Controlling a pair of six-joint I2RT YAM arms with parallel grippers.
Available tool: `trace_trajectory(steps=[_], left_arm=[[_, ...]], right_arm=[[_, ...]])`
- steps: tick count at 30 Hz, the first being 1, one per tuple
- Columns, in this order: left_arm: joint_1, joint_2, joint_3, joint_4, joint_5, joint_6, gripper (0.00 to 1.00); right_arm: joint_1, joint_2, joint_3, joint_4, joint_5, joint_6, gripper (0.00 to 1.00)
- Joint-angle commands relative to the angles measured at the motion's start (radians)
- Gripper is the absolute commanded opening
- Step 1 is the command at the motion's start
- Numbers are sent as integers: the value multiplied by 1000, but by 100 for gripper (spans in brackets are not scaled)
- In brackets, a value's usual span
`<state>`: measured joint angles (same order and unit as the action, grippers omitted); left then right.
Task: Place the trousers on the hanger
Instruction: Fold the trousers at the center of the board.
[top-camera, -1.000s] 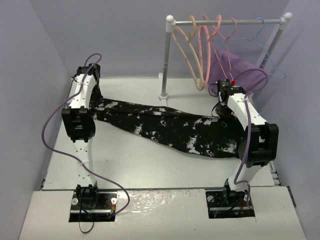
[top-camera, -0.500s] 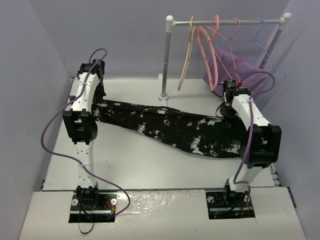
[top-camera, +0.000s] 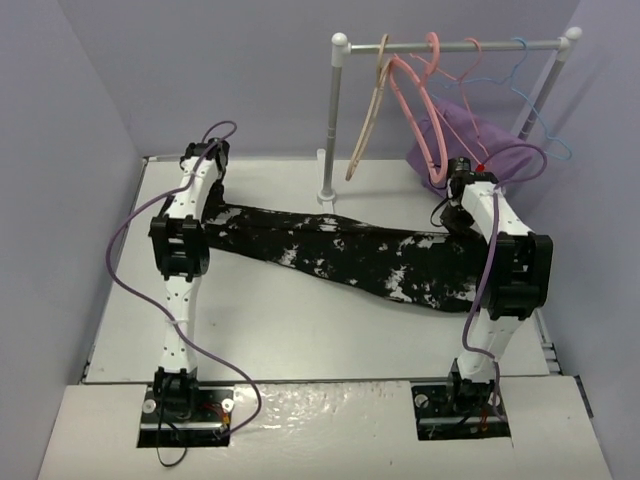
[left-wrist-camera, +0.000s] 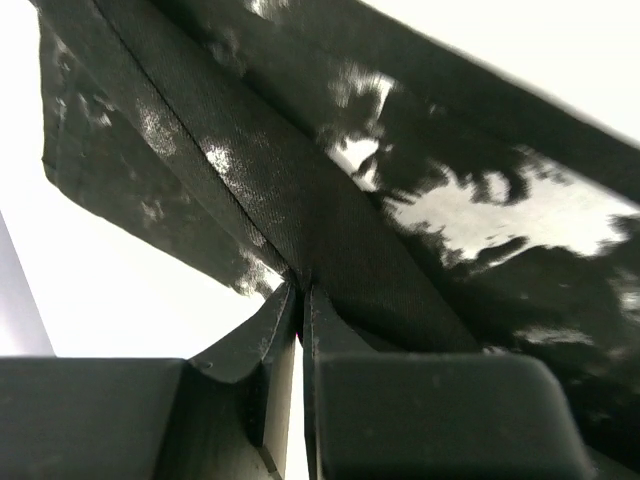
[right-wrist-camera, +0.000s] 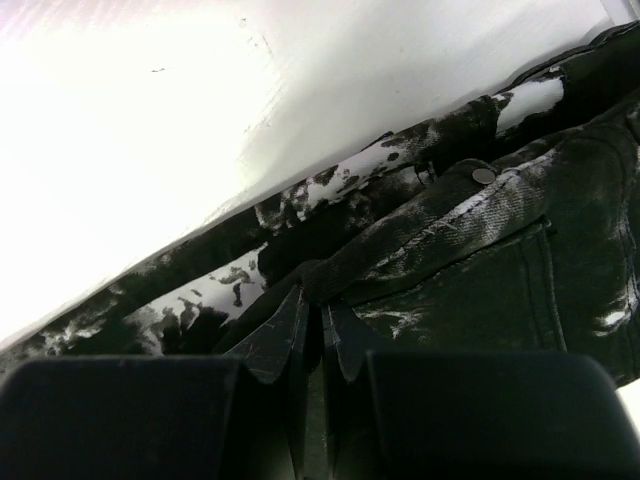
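The black, white-blotched trousers (top-camera: 340, 250) hang stretched between my two grippers above the table. My left gripper (top-camera: 214, 203) is shut on the leg end; the left wrist view shows its jaws (left-wrist-camera: 300, 291) pinching a fold of the dark fabric (left-wrist-camera: 330, 190). At the other end, my right gripper (top-camera: 452, 220) is shut on the waistband, which sits between the tips (right-wrist-camera: 320, 300) close to the button and pocket (right-wrist-camera: 490, 270). The beige hanger (top-camera: 366, 125) hangs edge-on from the rail, behind the middle of the trousers and not touching them.
A white rack (top-camera: 331, 120) stands at the back with its base on the table. On its rail hang a thick pink hanger (top-camera: 420, 120), a thin pink one (top-camera: 468, 60) and a blue wire one (top-camera: 535, 95). A purple cloth (top-camera: 480, 145) hangs behind my right wrist. Walls close in both sides.
The left arm carried its end of the trousers to the right. The beige hanger swung from face-on to edge-on. Both grips held.
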<state>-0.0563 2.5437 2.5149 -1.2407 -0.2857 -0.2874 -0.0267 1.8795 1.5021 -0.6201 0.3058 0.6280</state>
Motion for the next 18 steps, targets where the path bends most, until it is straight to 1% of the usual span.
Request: trace_trajectory(steps=[1,2,6,9,12,13,16,18], left_arm=[[86,-184,-21,23,-371,103,0],[87,-201,-28,15,-371,99,0],[85,-376,-116,-11,-379,76,0],[87,-499,-284,31,-398,70,0],[87,-596,-396,71,-393,72,0],[87,-615,-420,80,-396,75,0],[87,-598,-440,72,-420,80,0],[84,-564,-390,25,-414,75,0]], right_arm=[[-96,-46,26,-43,369,-53,0],[-97,-51,21,-42,373,-53,0],[-98,-68,4,-41,383,-53,0],[-98,-78,-5,-40,380,-51,0],[-98,-84,-10,-36,376,-47,0],[-98,-85,-11,-35,375,-47,0],[-98,-98,-21,-28,374,-47,0],[-98,-101,-21,-27,370,-48,0]])
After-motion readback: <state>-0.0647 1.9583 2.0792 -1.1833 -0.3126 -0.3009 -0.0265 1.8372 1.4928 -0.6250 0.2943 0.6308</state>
